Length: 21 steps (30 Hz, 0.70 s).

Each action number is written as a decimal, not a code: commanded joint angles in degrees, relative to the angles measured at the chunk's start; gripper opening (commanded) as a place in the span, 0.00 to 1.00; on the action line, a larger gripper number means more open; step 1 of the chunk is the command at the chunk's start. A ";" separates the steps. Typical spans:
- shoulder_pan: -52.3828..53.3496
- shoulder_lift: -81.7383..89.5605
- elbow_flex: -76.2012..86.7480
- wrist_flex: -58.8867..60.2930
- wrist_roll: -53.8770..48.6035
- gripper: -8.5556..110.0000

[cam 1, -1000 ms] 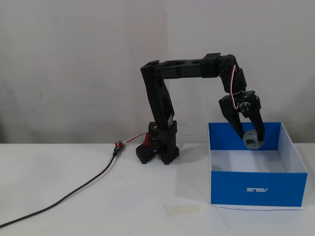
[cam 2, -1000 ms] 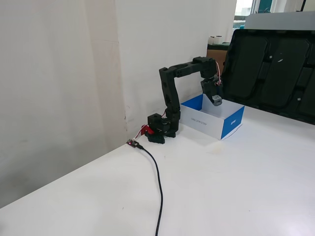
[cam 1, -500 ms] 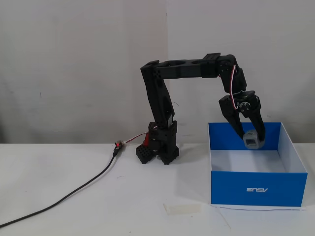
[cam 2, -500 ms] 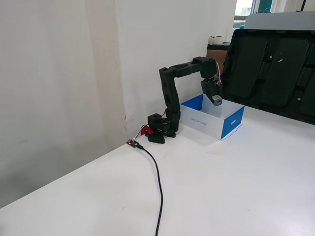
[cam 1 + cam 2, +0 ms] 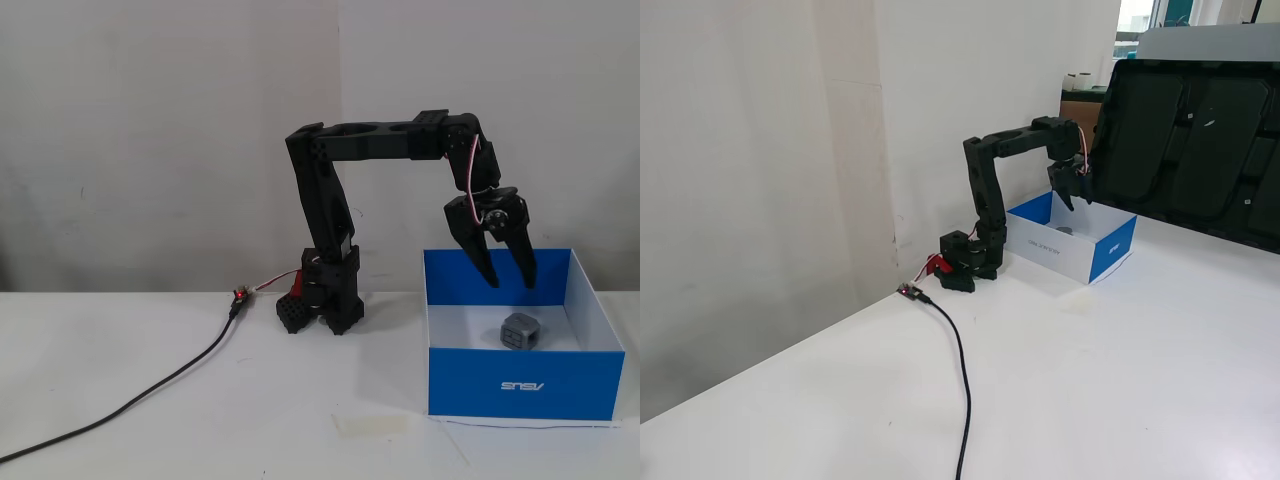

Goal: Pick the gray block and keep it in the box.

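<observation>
- Gripper (image 5: 509, 284) above the box (image 5: 520, 384), fingers spread apart, nothing between them; tips pointing down over the rear part of the interior.
- Gray block (image 5: 520, 332) on the white floor of the box, below the fingertips, apart from them, near the middle of the floor.
- Block barely discernible inside the box (image 5: 1110, 251) in the side fixed view; gripper (image 5: 1070, 200) above the box there too.
- Cable (image 5: 150, 394) across the table (image 5: 200, 440), well apart from the box.
- Step in hand, judged: release done, placement apparently complete.
- Next move, judged: lift clear and retract without clipping the blue walls.
</observation>
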 commanded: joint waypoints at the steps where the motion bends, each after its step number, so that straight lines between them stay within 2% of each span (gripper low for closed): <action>1: 0.70 2.64 -0.70 -0.97 -0.44 0.20; 8: 0.97 2.72 -0.97 -0.88 -0.44 0.19; 12: 1.23 2.99 -1.05 0.00 -2.11 0.11; 21: 2.37 3.78 -1.23 1.85 -5.36 0.08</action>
